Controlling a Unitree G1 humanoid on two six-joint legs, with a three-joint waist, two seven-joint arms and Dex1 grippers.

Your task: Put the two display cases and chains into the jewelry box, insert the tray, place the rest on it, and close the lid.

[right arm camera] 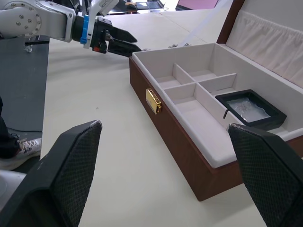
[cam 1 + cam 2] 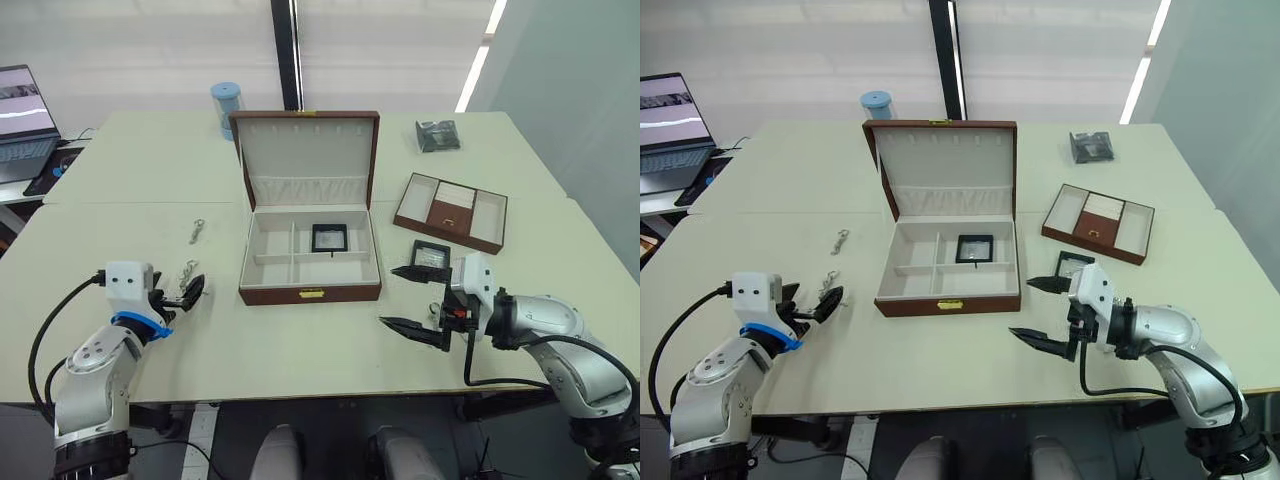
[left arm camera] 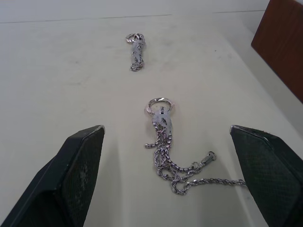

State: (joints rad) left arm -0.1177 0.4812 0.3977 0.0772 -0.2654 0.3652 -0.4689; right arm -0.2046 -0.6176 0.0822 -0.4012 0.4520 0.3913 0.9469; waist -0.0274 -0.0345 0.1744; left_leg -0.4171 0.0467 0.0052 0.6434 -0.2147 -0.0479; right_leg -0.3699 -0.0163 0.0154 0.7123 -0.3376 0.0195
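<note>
The left tool (image 2: 190, 291) is spread over a chain (image 3: 165, 142) near the front left tabletop (image 2: 300, 345) edge. The right tool (image 2: 412, 297) is spread beside a case (image 2: 430, 255); another case (image 2: 329, 238) lies in the box (image 2: 310, 290).

The two head cameras are looking forward and down over the whole surface (image 2: 300, 350), sharing nearly one scene. The left wrist camera is sitting close over a chain (image 3: 165, 151); the right wrist camera is facing the jewelry box (image 1: 189, 156) front nearby.
</note>
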